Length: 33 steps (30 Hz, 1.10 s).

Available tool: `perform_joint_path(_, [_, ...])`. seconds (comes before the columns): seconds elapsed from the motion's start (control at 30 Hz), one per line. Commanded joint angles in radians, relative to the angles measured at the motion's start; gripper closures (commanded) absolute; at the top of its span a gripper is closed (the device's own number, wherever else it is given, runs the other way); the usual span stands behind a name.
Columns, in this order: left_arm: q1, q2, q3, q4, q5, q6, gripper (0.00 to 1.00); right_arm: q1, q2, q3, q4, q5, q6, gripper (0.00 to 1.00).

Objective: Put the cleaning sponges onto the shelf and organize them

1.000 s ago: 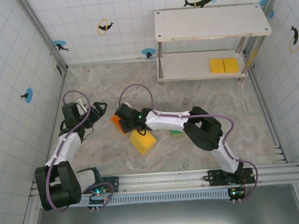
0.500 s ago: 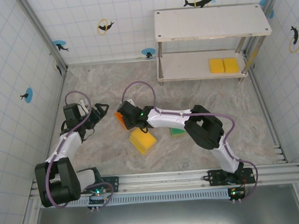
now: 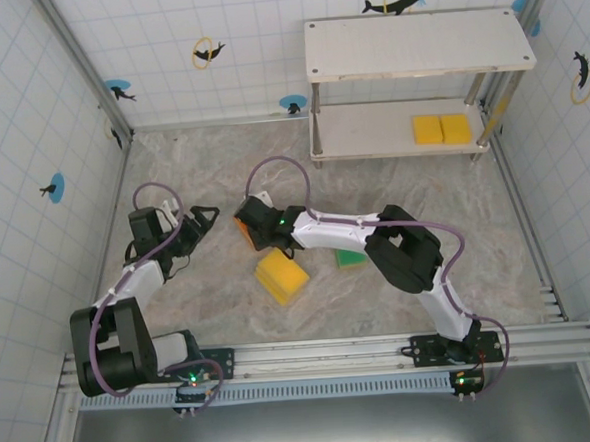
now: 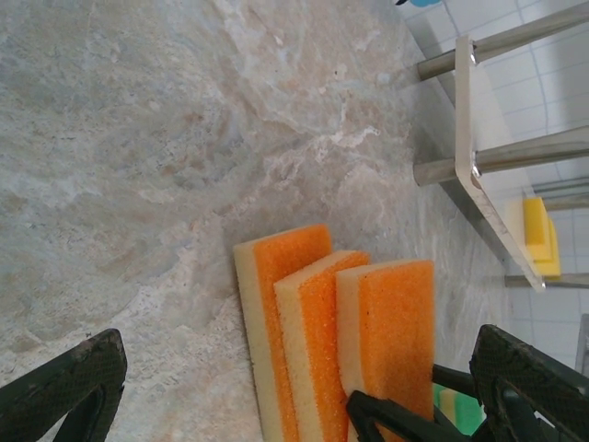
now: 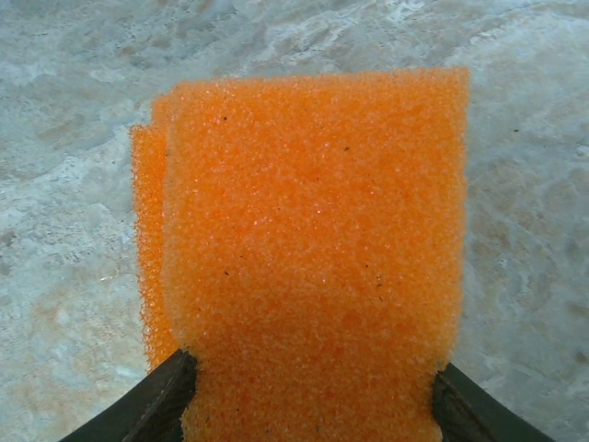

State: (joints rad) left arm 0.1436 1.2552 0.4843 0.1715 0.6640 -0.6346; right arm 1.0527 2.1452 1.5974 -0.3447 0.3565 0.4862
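The shelf (image 3: pixel 420 45) stands at the back of the table (image 3: pixel 202 167), with two yellow sponges (image 3: pixel 442 129) side by side on its lower board. Mid-table, the right gripper (image 3: pixel 247 230) is clamped tight on an orange sponge (image 5: pixel 313 239), which has two other orange sponges (image 4: pixel 281 313) against it. The left gripper (image 3: pixel 204 218) gapes wide, holding nothing. A stack of yellow sponges (image 3: pixel 282 279) and a green sponge (image 3: pixel 349 260) lie nearby.

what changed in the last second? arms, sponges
The right gripper, shut on the orange sponges, carried them slightly away from the bases and to the right. The left gripper, open, drifted a little right. Unchanged: the yellow sponge stack and green sponge on the table, and the yellow pair on the lower board of the shelf.
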Motion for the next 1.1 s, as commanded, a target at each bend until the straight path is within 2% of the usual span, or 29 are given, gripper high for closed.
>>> perform_joint_path(0.0, [-0.020, 0.026, -0.002, 0.056, 0.019, -0.021, 0.02, -0.030, -0.036, -0.035, -0.080, 0.062, 0.006, 0.46])
perform_joint_path(0.47, [-0.135, 0.141, 0.059, 0.121, -0.002, -0.056, 0.02, -0.062, -0.070, -0.069, -0.074, 0.064, -0.018, 0.45])
perform_joint_path(0.87, [-0.154, 0.174, 0.083, 0.126, -0.004, -0.059, 0.02, -0.127, -0.167, -0.188, 0.057, -0.080, -0.064, 0.41])
perform_joint_path(1.07, [-0.157, 0.176, 0.088, 0.126, -0.003, -0.059, 0.02, -0.143, -0.204, -0.206, 0.063, -0.105, -0.092, 0.39])
